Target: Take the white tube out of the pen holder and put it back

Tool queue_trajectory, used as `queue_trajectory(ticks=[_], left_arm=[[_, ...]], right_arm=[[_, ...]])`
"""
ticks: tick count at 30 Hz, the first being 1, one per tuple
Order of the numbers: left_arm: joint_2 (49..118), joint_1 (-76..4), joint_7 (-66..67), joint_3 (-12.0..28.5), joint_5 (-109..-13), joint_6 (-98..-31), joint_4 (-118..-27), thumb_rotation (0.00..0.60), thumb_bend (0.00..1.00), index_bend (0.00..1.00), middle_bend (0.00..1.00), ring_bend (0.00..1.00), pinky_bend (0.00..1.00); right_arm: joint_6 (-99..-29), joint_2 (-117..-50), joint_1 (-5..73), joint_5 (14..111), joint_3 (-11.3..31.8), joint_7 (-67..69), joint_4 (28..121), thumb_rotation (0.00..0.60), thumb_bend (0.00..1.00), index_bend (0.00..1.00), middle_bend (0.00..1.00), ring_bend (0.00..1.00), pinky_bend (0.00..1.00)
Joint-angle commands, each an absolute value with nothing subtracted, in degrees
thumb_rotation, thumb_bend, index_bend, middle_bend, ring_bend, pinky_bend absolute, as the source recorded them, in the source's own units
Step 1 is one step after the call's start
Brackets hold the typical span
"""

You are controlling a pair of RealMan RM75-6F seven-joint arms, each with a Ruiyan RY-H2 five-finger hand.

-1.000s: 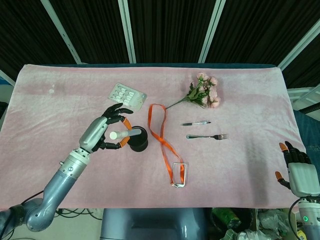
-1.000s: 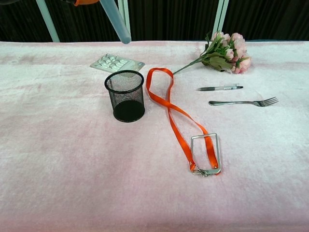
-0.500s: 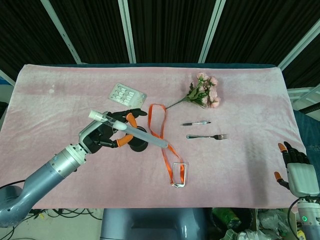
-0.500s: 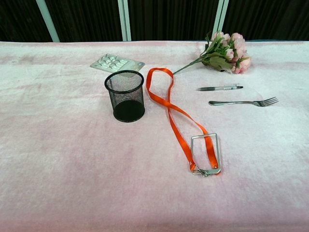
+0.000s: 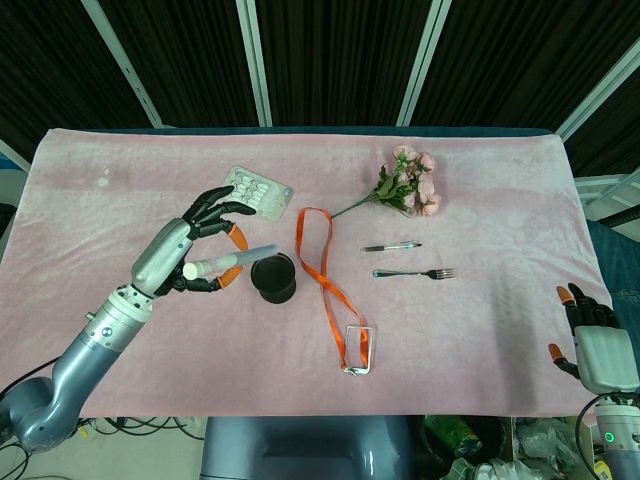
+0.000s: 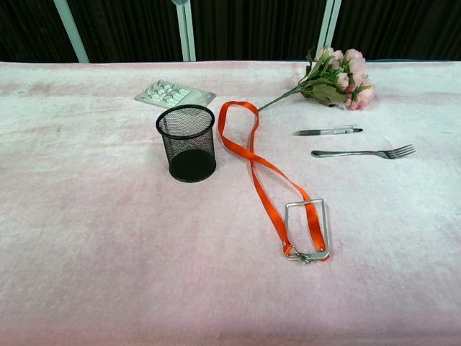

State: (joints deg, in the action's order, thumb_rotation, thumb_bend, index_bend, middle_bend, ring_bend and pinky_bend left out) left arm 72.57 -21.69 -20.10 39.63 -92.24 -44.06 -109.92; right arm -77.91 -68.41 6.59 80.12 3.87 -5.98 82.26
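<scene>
Holding the tube over the pen holder, ready for return

Resting across the left hand point(image 5: 195, 250), the white tube point(image 5: 229, 261) lies almost level above the table, its capped end toward the wrist and its far end reaching toward the rim of the pen holder point(image 5: 272, 279). Half a second ago the tube was longer in view and slanted out past the holder toward the orange lanyard point(image 5: 325, 285); it has since swung back and now points at the holder from its left. The chest view shows the holder point(image 6: 187, 143) empty and upright, with only a sliver of the tube at the top edge.

Judgement: removal is complete; the return leg is under way, and the tube must tip upright before it can drop in.

Left hand: thumb and lower fingers are closed around the tube, while the upper fingers fan out apart above it, near the pill pack point(image 5: 256, 188).

Right hand point(image 5: 590, 335): low at the table's near right corner, well apart from the work, fingers apart, nothing in it.
</scene>
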Motion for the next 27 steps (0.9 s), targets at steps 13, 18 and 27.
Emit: queue_trajectory(ticks=[13, 18, 27], left_arm=[[69.45, -14.0, -8.36, 25.82, -90.78, -66.86, -104.54, 0.6, 0.45, 0.6, 0.23, 0.0, 0.0], [67.94, -17.07, -17.94, 25.3, -86.01, -62.05, -105.78, 0.6, 0.45, 0.6, 0.23, 0.0, 0.0], [66.31, -27.08, -29.88, 27.07, -79.82, -51.46, -109.79, 0.6, 0.45, 0.6, 0.23, 0.0, 0.0]], right_arm=[[-77.78, -68.31, 6.71, 80.34, 3.75, -6.1, 82.53, 0.6, 0.22, 0.03, 0.05, 0.14, 0.18], [-77.93, -68.25, 6.63, 80.09, 3.89, -6.07, 82.57, 0.6, 0.22, 0.03, 0.05, 0.14, 0.18], [-77.58, -68.43, 6.77, 79.89, 3.88, -6.3, 82.32, 0.6, 0.22, 0.03, 0.05, 0.14, 0.18]])
